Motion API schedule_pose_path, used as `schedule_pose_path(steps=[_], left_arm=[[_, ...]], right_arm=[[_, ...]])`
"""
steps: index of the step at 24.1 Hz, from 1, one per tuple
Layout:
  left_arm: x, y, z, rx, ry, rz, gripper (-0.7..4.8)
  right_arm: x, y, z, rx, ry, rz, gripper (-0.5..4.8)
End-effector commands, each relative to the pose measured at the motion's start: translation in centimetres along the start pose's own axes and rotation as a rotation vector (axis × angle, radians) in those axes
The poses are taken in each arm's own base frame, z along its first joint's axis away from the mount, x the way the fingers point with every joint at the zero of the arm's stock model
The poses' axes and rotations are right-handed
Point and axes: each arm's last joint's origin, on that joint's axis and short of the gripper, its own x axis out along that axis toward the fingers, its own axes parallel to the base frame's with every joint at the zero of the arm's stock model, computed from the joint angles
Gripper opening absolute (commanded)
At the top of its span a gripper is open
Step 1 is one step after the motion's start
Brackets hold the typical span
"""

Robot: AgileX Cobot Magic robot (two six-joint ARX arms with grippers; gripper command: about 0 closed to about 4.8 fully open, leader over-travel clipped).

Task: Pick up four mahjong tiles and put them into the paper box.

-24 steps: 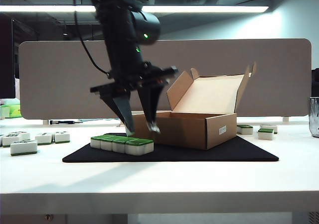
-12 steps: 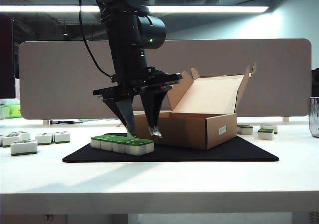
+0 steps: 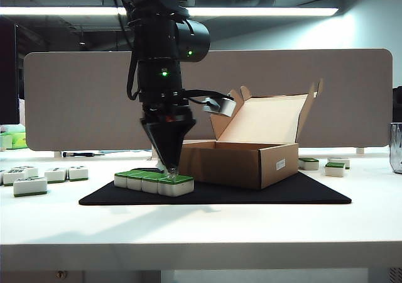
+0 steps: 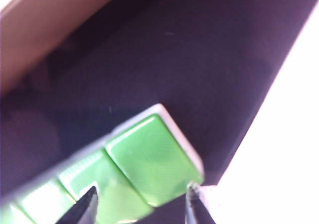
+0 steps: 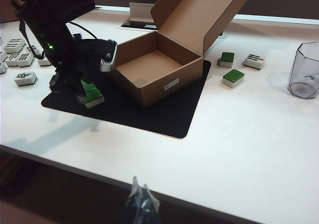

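Green-backed mahjong tiles [image 3: 154, 181] are lying under our half-open, empty left gripper [image 4: 141, 204]; closing unevenly risks scattering them short of the paper box [image 3: 245, 163]. Right gripper [image 5: 141, 200] looks closed, empty.

White bench [image 3: 201, 233] with a black mat [image 3: 301, 194] on it, long grey partition panel [image 3: 352, 100] stood behind the bench, fluorescent strip light [image 3: 270, 11] glowed overhead, exposed ducting on a dark ceiling, pale wall at right.
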Motion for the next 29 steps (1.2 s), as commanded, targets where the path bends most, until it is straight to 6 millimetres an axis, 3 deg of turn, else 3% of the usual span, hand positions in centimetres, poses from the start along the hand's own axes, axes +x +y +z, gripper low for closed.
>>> schedule_pose_path(steps=[1,7,11,16,20,22,23,25,29], left_arm=[[-0.2,0.4,-0.2,0.261,-0.013,0.002,2.21],[-0.2,0.6,-0.4,0.416,-0.047,-0.021,2.56],[0.2,0.6,0.0,0.441,-0.094,-0.035,3.15],[2.5,0.4,0.2,0.497,-0.055,-0.076,3.19],[2.8,0.6,0.3,0.498,-0.064,-0.062,3.15],[2.8,0.6,0.4,0.497,-0.065,-0.055,2.67],[2.8,0.6,0.4,0.497,-0.065,-0.057,2.03],[2.8,0.6,0.4,0.497,-0.067,-0.054,1.58],[2.5,0.4,0.7,0.485,-0.073,-0.048,1.47]], right_arm=[[-0.2,0.1,0.0,-0.007,-0.021,-0.003,-0.01],[-0.2,0.1,0.0,-0.007,-0.021,-0.003,-0.01],[-0.2,0.1,0.0,-0.007,-0.021,-0.003,-0.01],[-0.2,0.1,0.0,-0.007,-0.020,-0.003,-0.01],[-0.2,0.1,0.0,-0.007,-0.021,-0.003,-0.01],[-0.2,0.1,0.0,-0.007,-0.021,-0.003,-0.01],[-0.2,0.1,0.0,-0.007,-0.021,-0.003,-0.01],[-0.2,0.1,0.0,-0.007,-0.021,-0.003,-0.01],[-0.2,0.1,0.0,-0.007,-0.021,-0.003,-0.01]])
